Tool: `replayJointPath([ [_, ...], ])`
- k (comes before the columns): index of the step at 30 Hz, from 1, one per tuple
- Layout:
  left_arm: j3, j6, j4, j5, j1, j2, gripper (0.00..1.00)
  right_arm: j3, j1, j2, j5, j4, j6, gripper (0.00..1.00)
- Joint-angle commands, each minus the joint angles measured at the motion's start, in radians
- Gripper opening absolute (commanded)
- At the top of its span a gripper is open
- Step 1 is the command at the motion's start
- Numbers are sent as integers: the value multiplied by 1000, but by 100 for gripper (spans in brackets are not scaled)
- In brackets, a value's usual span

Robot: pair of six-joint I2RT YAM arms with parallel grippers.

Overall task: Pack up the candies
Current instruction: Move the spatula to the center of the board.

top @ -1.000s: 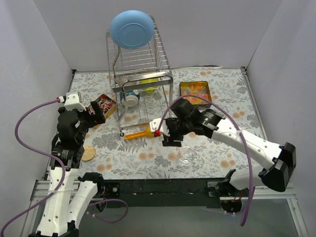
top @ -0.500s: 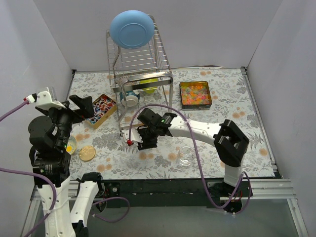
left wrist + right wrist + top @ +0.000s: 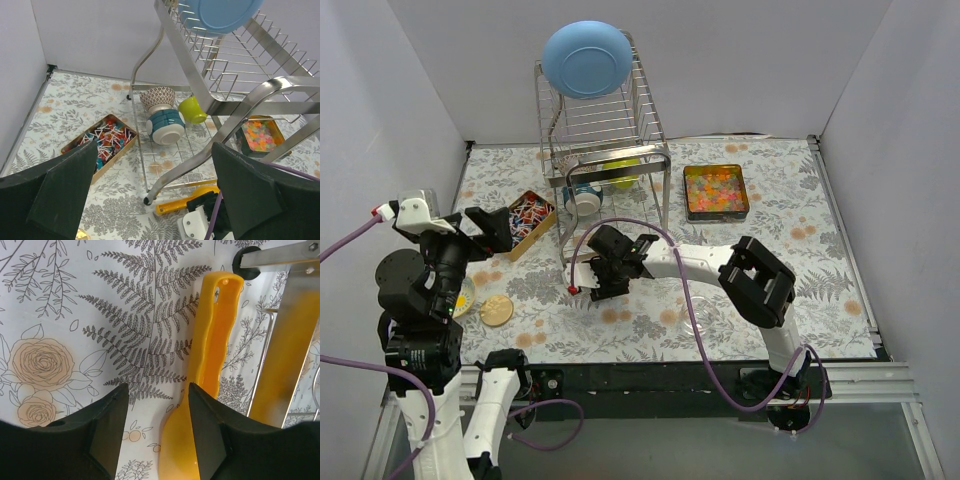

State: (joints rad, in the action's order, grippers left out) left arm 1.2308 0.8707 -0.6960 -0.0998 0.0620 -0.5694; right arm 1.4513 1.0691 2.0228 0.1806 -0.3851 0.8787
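We take the dish rack as our landmark; it stands at the back middle of the floral tabletop. The glossy candies, in orange, yellow, green and pink, fill a dark square tray just to the right of the rack. The wrapped candies, in red, blue and white, lie in a brown box just to the rack's left. The rack stands between the two lots.

Our right claw sits low over the tabletop at the rack's front left foot, its jaws partly open. A yellow scoop lies flat there, the tip of its handle just beside that foot. The scoop's broader end reaches into the gap close to the right finger. Bare tabletop shows between the scoop and the left finger, so we see no grip on it.

Our left claw hangs above the tabletop to the left of the rack, facing it. Its jaws are spread wide and hold nothing.

A blue bowl rests on the rack's top tier. On the lower tier sit a patterned bowl, a teal cup and a yellow-green cup. A round gold lid lies on the tabletop in front of the rack and to its left.
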Motion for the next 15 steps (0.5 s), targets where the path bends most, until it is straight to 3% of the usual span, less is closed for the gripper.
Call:
replayJointPath([
  [1,-17,-10,-11,-37,7,9,98,38,8,5,-32,49,17,58],
  [15,-77,1,3,-75,5,16,98,83,2,14,-56,28,3,59],
])
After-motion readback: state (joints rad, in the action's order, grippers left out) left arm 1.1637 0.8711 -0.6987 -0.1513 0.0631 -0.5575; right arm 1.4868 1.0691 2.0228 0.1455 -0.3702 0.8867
